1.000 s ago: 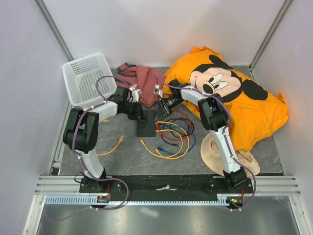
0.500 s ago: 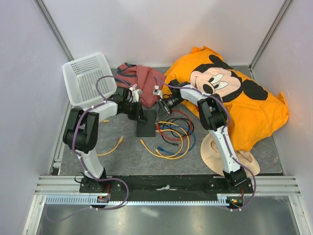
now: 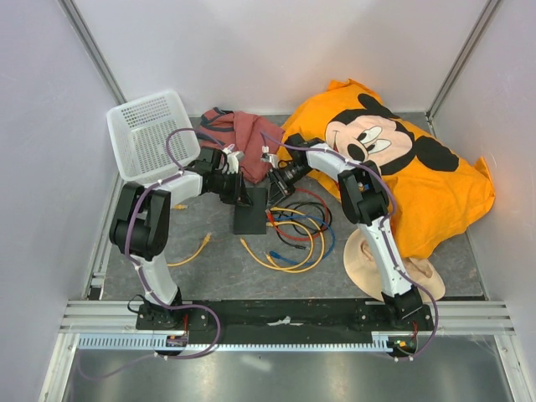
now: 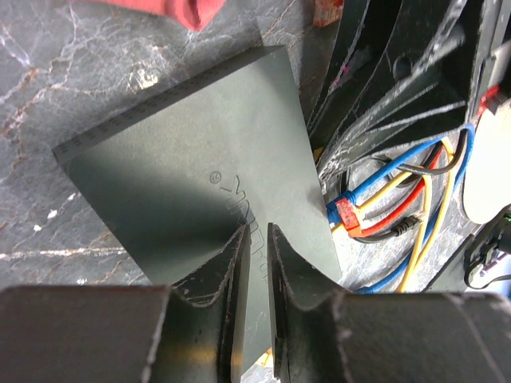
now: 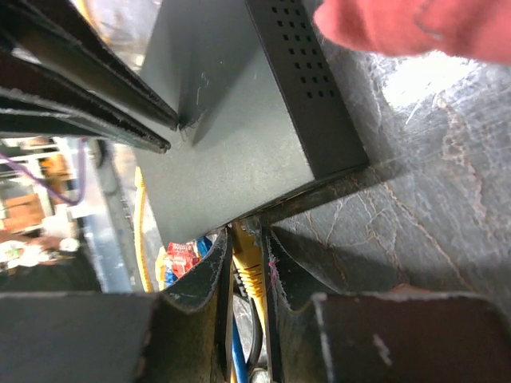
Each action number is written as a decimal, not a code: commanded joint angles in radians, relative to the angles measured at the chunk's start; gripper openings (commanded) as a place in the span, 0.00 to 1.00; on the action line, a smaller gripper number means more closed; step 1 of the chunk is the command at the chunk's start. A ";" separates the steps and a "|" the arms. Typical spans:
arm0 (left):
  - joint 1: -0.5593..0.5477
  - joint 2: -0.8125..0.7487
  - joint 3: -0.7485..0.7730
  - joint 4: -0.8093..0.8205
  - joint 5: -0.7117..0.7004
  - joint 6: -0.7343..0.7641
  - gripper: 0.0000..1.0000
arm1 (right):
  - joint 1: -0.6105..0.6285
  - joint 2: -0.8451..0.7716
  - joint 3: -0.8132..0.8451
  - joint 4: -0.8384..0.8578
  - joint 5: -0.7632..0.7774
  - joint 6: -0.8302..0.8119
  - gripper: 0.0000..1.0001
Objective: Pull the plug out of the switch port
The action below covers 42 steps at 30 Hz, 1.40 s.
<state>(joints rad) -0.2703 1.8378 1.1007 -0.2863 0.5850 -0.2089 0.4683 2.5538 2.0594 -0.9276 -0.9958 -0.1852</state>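
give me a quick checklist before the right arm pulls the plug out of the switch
1. Left gripper bracing the switch: ok, fingertips pressed on its top face.
2. Right gripper around the yellow plug: ok, one finger on each side.
3. Plug's latch released: cannot tell, hidden by the fingers.
4. Plug seated in its port: cannot tell, the joint lies in shadow.
5. Pull path free: probably not ok, loose cables crowd that edge of the switch.
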 commanded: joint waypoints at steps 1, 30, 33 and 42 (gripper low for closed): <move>-0.007 0.040 0.011 -0.043 -0.062 0.042 0.23 | 0.055 0.060 0.002 -0.029 0.436 -0.095 0.00; -0.015 0.072 0.013 -0.045 -0.083 0.098 0.24 | 0.044 0.088 0.057 -0.185 0.674 -0.240 0.00; -0.015 0.069 0.011 -0.051 -0.091 0.108 0.24 | 0.043 0.079 0.057 -0.183 0.704 -0.253 0.01; -0.049 0.021 0.010 -0.045 -0.119 0.195 0.25 | -0.003 0.059 0.119 -0.247 0.712 -0.243 0.00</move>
<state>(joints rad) -0.2939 1.8656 1.1435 -0.3153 0.5953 -0.1246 0.5213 2.5137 2.1841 -1.1488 -0.5964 -0.3557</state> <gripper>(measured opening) 0.246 0.185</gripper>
